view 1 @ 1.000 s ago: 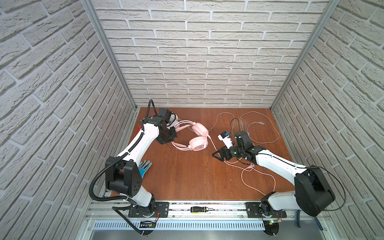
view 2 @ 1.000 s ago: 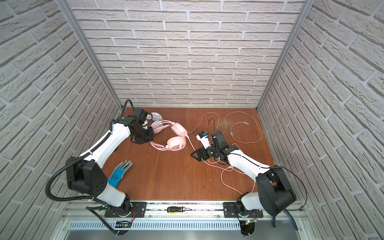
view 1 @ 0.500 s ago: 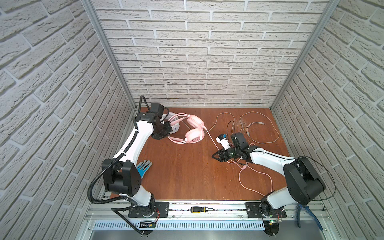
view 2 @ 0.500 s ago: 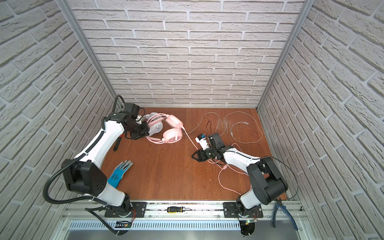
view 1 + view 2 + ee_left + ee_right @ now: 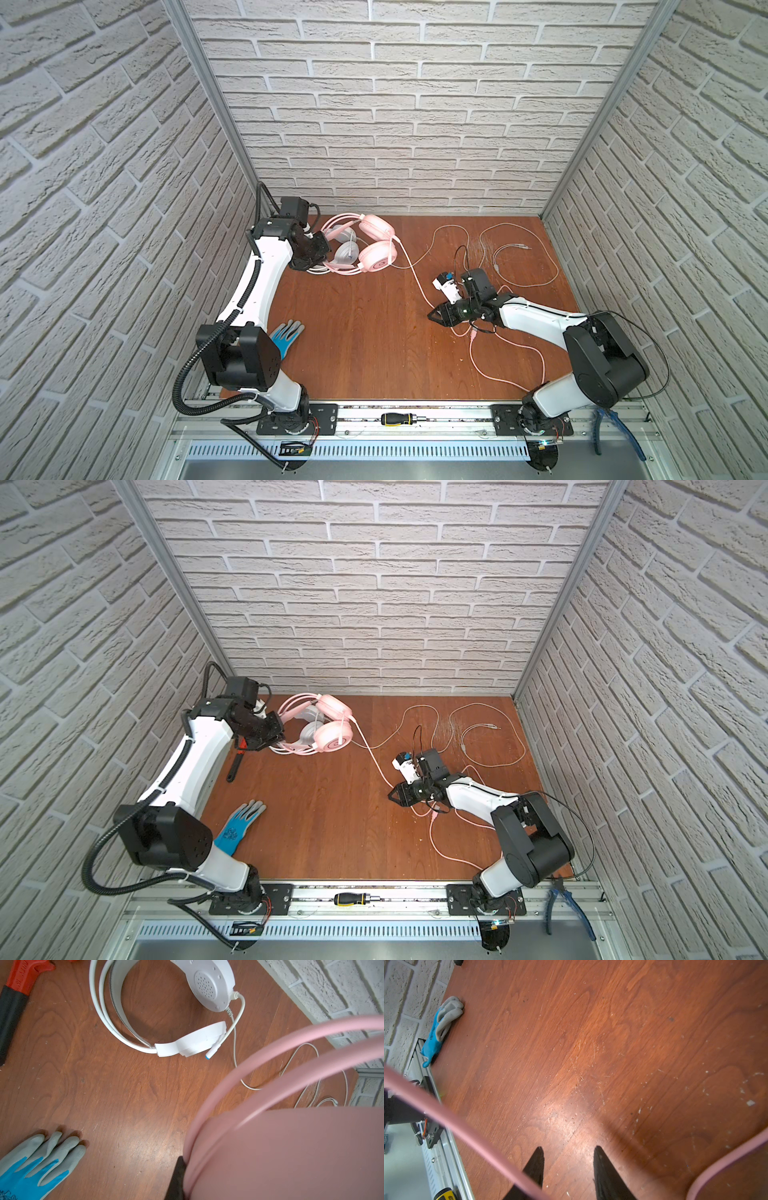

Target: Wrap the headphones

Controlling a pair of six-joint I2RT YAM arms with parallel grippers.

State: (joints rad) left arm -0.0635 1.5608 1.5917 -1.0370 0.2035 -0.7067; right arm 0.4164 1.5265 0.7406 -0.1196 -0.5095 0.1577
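Because my right pincer (image 5: 568,1147) stands apart over bare worktop (image 5: 365,340), well apart from the pink headset (image 5: 376,257) on its near side, it may close on nothing: the pink cable (image 5: 446,1114) crosses beside the gap, not through it. My left pincer (image 5: 316,254) is clamped on the pink headset's band and holds it over the white headset (image 5: 207,982). If the cable is pulled tight, I think the band can slip, or the pink cups can knock the white one.

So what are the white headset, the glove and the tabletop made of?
White headset: apparently hard plastic, smooth and matte, with moulded holes. Glove: blue fabric, grey fingers seemingly rubber-coated. Tabletop: wood or veneer, visible grain, slight sheen.
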